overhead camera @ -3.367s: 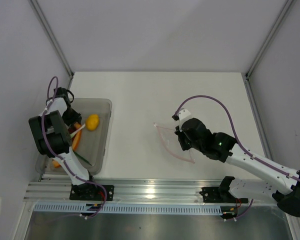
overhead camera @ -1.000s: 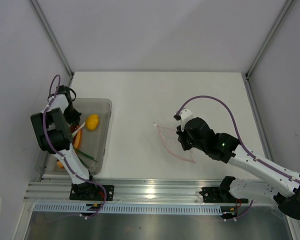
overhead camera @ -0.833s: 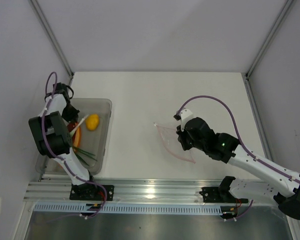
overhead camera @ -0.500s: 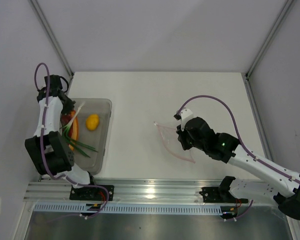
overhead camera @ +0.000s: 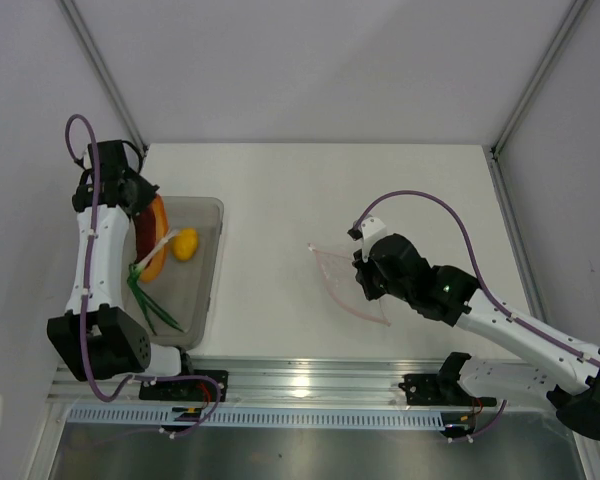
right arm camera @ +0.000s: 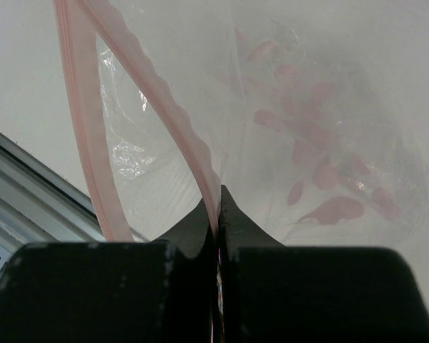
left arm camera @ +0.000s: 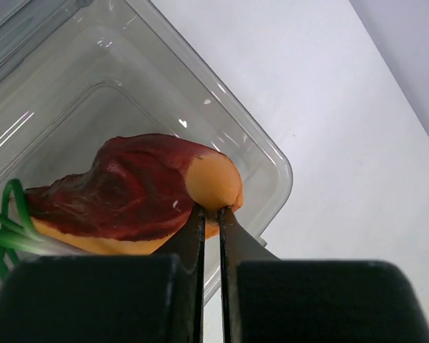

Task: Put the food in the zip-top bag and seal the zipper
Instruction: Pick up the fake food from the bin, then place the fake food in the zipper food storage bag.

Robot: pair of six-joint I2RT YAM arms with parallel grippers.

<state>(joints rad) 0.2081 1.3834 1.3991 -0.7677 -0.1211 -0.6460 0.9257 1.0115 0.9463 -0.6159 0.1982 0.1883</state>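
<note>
Over the bin (left arm camera: pixel 261 153), left gripper (left arm camera: pixel 209 214) pinching red piece (left arm camera: pixel 121 189); right gripper (right arm camera: pixel 216 207) (likewise) pinching zipper (right arm camera: pixel 166 107)

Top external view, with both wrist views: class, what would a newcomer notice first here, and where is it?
On the left side, the left hand pinches a dark red-orange food piece by its pale orange tip, over the grey bin. Right of centre, the right hand grips the pink zipper of the clear zip-top bag, whose mouth gapes open.
</note>
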